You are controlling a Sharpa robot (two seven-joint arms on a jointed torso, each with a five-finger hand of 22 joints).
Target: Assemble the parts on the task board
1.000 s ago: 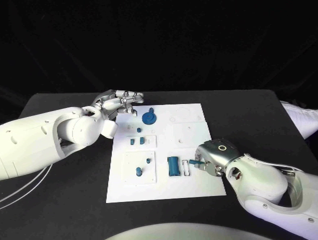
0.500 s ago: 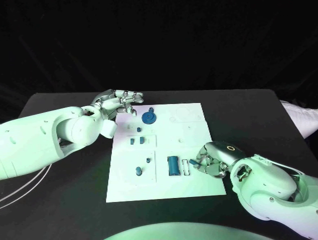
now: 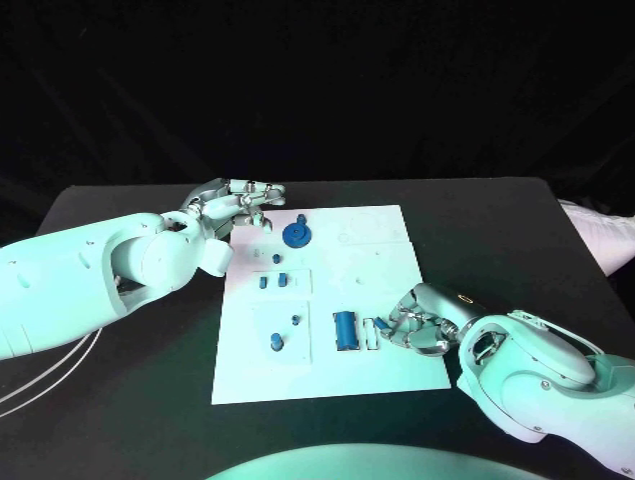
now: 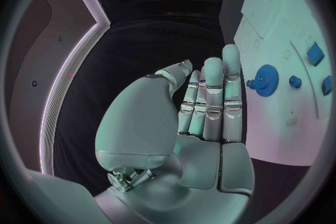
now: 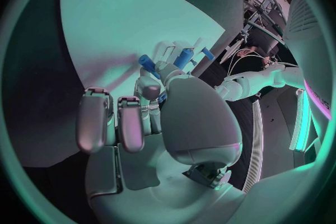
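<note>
A small blue part [image 3: 391, 323] is pinched in the right hand [image 3: 421, 325] at the near right of the task board [image 3: 389, 375], just beside the blue cylinder [image 3: 346, 329] — seating looks underway. The left hand [image 3: 235, 205] is held empty, fingers extended, at the far left corner. Careful alignment is needed next.

No legible text, labels or numbers

The task board [image 3: 332, 300] carries faint pale markings beside its recesses, seen toward the right of the left wrist view, but they are too small and blurred to read. No brand, number or sign can be made out on any other surface.
</note>
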